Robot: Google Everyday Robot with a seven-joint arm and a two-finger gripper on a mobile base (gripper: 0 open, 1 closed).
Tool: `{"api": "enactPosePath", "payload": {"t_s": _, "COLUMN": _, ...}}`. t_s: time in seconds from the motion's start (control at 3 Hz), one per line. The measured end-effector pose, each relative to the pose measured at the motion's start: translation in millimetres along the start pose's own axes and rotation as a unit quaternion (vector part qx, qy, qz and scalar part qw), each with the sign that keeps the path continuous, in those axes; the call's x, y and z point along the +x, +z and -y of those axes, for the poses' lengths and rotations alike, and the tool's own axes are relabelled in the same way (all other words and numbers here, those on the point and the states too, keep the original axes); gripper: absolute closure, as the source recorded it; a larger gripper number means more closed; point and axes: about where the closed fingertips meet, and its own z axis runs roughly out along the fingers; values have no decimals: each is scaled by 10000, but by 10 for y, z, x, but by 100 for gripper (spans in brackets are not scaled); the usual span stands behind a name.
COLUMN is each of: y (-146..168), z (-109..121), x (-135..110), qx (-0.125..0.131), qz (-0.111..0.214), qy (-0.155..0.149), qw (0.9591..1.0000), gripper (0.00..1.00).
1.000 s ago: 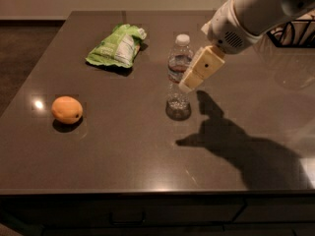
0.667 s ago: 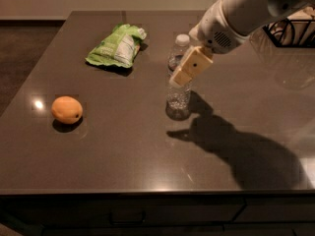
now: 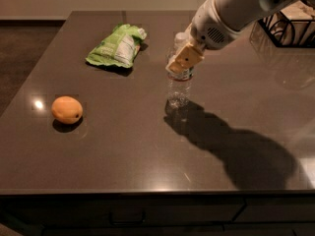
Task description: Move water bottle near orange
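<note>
water bottle (image 3: 177,90), clear ribbed plastic with a thin label band you can't read, stands upright on the dark glossy table (image 3: 147,151), well apart from the round orange (image 3: 67,109). your gripper (image 3: 185,59) sits at its upper half; you can't tell whether it has closed. print on the crinkled green snack bag (image 3: 117,45) is illegible.

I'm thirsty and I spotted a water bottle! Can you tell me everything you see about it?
The water bottle is small, made of clear ribbed plastic, with a white cap on top. It stands upright on the dark table, to the right of the green snack bag and well apart from the orange. The gripper is at its upper half, hiding that part. Whether it grips the bottle cannot be told.
</note>
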Motion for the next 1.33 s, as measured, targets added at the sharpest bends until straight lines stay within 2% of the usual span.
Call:
{"api": "enactPosePath", "payload": {"t_s": 0.33, "y": -55, "z": 26, "x": -231, "qx": -88, "qz": 125, "qy": -137, "qw": 9998, "gripper": 85}}
{"api": "enactPosePath", "payload": {"t_s": 0.67, "y": -33, "z": -57, "x": -580, "qx": -297, "qz": 357, "qy": -406, "qw": 9981, "gripper": 100}}
{"api": "enactPosePath", "payload": {"t_s": 1.0, "y": 76, "z": -245, "x": -890, "qx": -542, "qz": 557, "qy": -693, "qw": 9946, "gripper": 100}}
{"api": "enactPosePath", "payload": {"t_s": 1.33, "y": 232, "z": -529, "x": -1095, "qx": -716, "qz": 640, "qy": -1007, "qw": 9903, "gripper": 100}}
